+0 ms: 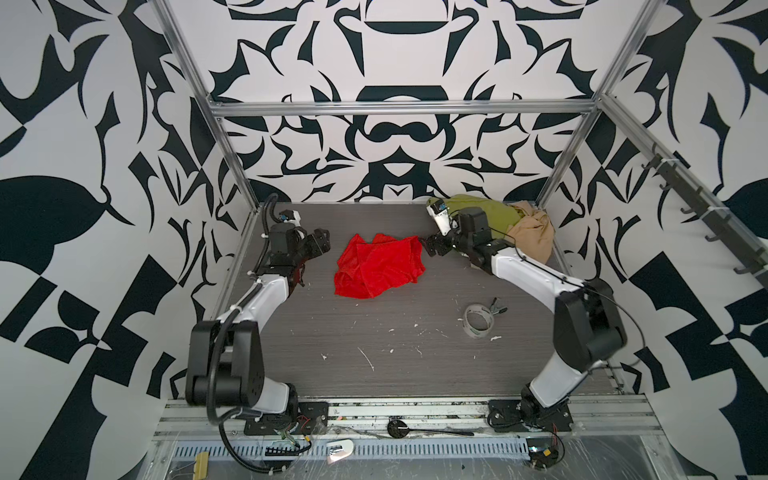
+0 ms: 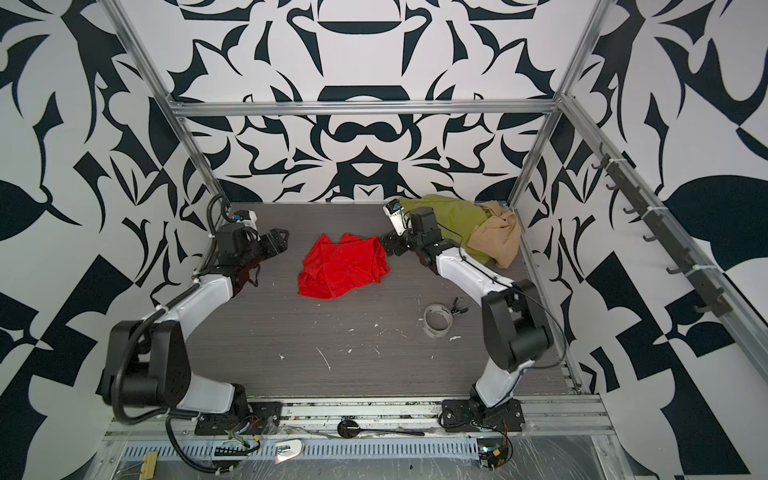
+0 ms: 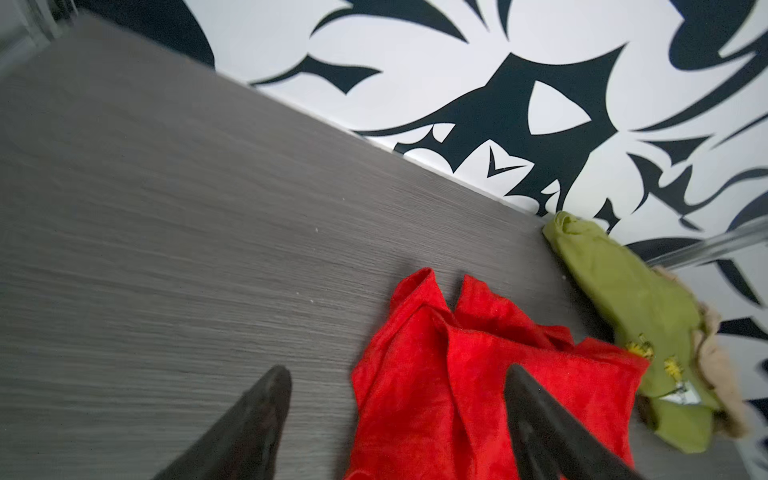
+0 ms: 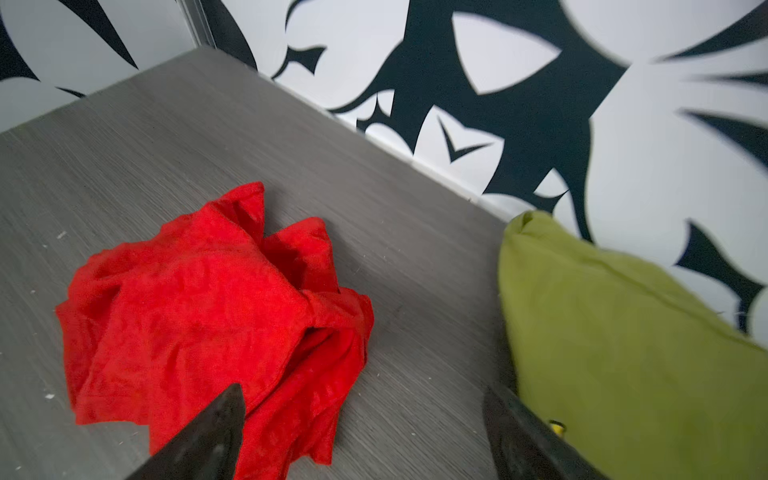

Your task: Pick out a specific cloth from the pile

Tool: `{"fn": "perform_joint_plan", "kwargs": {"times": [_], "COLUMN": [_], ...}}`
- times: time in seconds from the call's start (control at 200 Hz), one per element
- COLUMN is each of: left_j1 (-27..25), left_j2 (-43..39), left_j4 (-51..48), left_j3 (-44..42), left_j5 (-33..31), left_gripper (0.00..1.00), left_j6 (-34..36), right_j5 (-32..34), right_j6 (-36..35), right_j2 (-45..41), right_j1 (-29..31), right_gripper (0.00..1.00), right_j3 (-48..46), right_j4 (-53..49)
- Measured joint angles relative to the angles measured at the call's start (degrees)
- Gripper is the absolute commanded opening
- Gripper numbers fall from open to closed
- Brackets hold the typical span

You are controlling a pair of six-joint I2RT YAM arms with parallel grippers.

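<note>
My left hand is spread wide and holds nothing. My right hand is spread too and just as empty. Between them the red cloth lies crumpled on the gray tabletop. My right fingertips are just beside its right edge, and my left hand is near but clear of its left edge. The cloth is well apart from the pile in the far right corner, where the olive-green shirt lies against the beige garment.

The cloth looks thin, limp and light, so I expect it to sag and trail when lifted rather than keep its shape. Pinching a flat layer might only slide it along the tabletop. I would take one of the raised folds or the two peaked corners at its far edge.
</note>
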Motion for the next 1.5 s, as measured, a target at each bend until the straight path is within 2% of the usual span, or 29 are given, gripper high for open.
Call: {"fn": "perform_joint_plan", "kwargs": {"times": [0.12,0.245,0.325,0.44,0.61,0.755,0.81,0.895,0.95,0.975,1.005,1.105,1.305,1.5], "left_j1": [0.0,0.2,0.2,0.2,0.2,0.2,0.2,0.2,0.2,0.2,0.2,0.2,0.3,0.3], "left_j2": [-8.5,-14.3,-14.8,-11.9,-6.8,-3.2,-2.0,0.7,3.3,4.4,5.9,8.9,9.0,9.2], "left_j4": [-1.5,-0.6,2.3,5.5,11.5,20.0,22.8,27.6,30.3,31.5,32.9,35.4,39.3,40.7], "left_j3": [-5.8,-13.0,-18.5,-25.0,-26.7,-26.8,-26.8,-26.8,-26.8,-26.8,-26.8,-27.1,-27.6,-27.6], "left_j5": [-5.6,-14.4,-19.9,-24.3,-21.6,-17.4,-16.0,-14.3,-13.3,-13.2,-13.0,-12.5,-12.2,-12.2], "left_gripper": [0.99,0.99,0.99,0.99,0.98,0.98,0.98,0.96,0.95,0.95,0.96,1.00,0.99,0.99], "left_j6": [3.6,7.6,10.7,14.5,18.6,20.6,21.2,21.6,22.0,22.0,22.1,22.1,22.2,22.2], "right_j5": [1.3,6.1,11.0,16.7,21.9,24.2,24.8,25.5,26.0,26.1,26.2,26.2,26.9,26.9], "right_j6": [0.0,1.8,2.9,4.3,5.7,7.4,7.7,8.4,8.5,8.6,8.8,9.7,11.1,11.3], "right_j2": [-10.1,-17.4,-18.4,-15.7,-16.9,-19.4,-16.4,-6.7,-1.4,0.2,0.9,-0.6,-2.1,-2.1], "right_j1": [-2.8,-10.1,-13.7,-14.2,-14.0,-14.0,-14.0,-14.0,-14.1,-14.1,-14.1,-14.9,-15.8,-15.8], "right_gripper": [0.91,0.91,0.93,0.95,0.95,0.91,0.91,0.92,0.92,0.96,0.99,1.00,1.00,0.99], "right_j3": [-7.3,-21.6,-32.0,-42.9,-46.3,-51.2,-54.3,-58.0,-59.0,-59.3,-59.5,-58.7,-49.2,-48.3], "right_j4": [0.5,8.7,15.9,23.8,27.6,39.8,47.1,58.0,62.4,63.3,63.3,63.2,55.7,51.6]}}
